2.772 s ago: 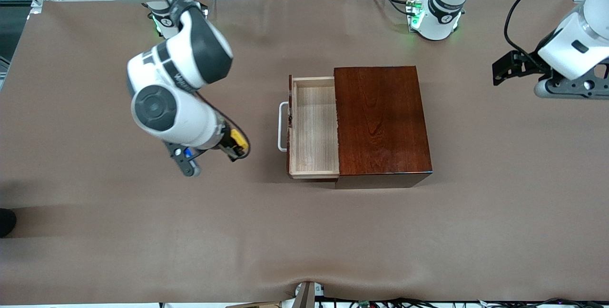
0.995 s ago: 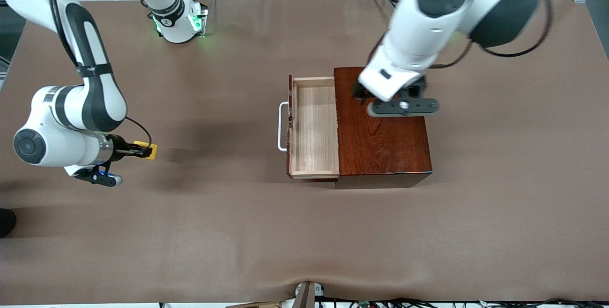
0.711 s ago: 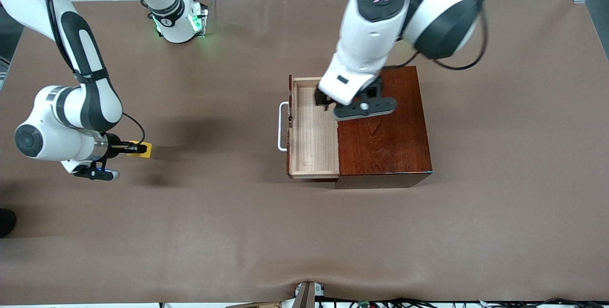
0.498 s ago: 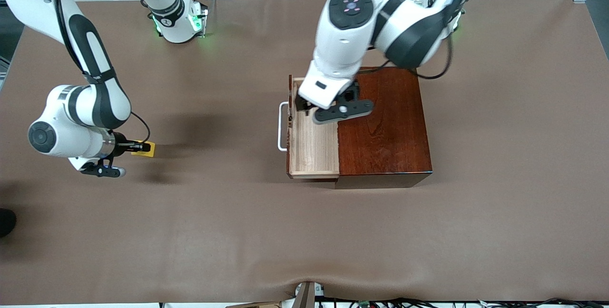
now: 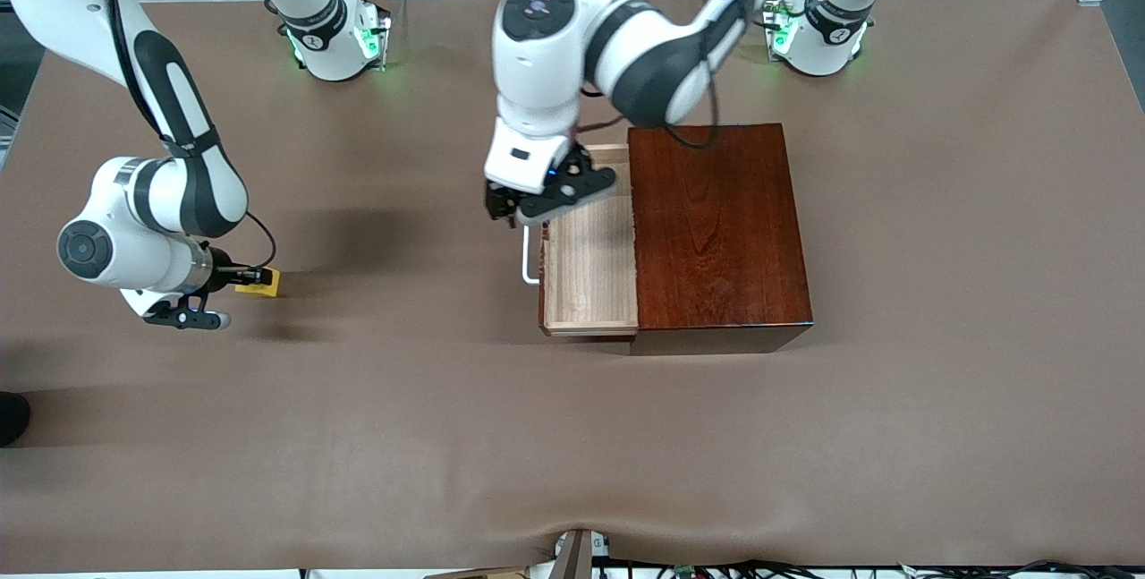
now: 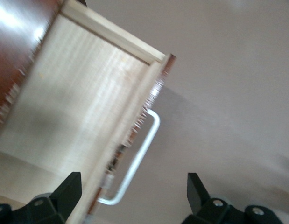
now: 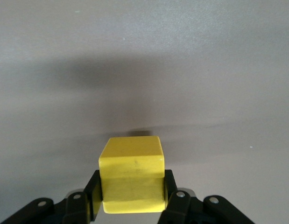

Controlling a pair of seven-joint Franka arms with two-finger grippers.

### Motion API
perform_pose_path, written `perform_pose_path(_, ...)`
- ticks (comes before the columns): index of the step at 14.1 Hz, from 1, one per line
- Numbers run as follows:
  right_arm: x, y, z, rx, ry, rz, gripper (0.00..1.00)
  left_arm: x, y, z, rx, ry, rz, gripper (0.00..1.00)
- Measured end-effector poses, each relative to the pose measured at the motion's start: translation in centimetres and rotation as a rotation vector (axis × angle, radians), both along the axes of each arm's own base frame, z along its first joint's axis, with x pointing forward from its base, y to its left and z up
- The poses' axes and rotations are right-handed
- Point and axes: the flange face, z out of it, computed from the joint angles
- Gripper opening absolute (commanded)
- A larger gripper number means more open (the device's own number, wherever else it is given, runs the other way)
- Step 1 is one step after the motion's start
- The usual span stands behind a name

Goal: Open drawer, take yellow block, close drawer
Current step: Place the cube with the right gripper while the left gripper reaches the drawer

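The drawer (image 5: pixel 590 266) stands pulled out of the dark reddish-brown box (image 5: pixel 716 221), and its pale-wood tray (image 6: pixel 74 107) is empty. My left gripper (image 5: pixel 512 214) hangs open over the drawer's front end. Its white bar handle (image 5: pixel 530 261) (image 6: pixel 139 158) lies between the spread fingers (image 6: pixel 69 191) of the left gripper (image 6: pixel 133 193), untouched. My right gripper (image 5: pixel 250 278) (image 7: pixel 131 193) is shut on the yellow block (image 5: pixel 260 282) (image 7: pixel 131 175), low over the bare table toward the right arm's end, well away from the drawer.
The brown table cover (image 5: pixel 572 436) is bare around the box. The two arm bases (image 5: pixel 335 38) (image 5: pixel 818 29) stand along the edge farthest from the front camera. The left arm's elbow (image 5: pixel 644 51) reaches over the table beside the box.
The left arm has swept from above the box across the open tray to the handle end. The right gripper has carried the block lower and a little farther from the drawer.
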Motion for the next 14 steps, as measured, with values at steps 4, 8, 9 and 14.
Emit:
perform_pose_path(4,-1.2,0.1,-1.4,-0.003,-0.022,0.003,0.12,-0.7,-3.1,-2.5,-0.083,-0.036,0.124,1.00)
perform_pose_path(8,-1.2,-0.3,-1.4,-0.006,-0.022,-0.015,1.00,-1.8,-5.3,-5.9,-0.121,-0.047,0.222,1.00)
perform_pose_path(9,-1.2,-0.4,-1.4,-0.006,-0.022,-0.017,1.00,-2.1,-5.8,-7.1,-0.123,-0.060,0.250,1.00)
perform_pose_path(14,0.6,-0.6,1.8,0.000,0.049,-0.027,1.00,-3.4,-7.1,-12.0,-0.089,-0.069,0.282,1.00)
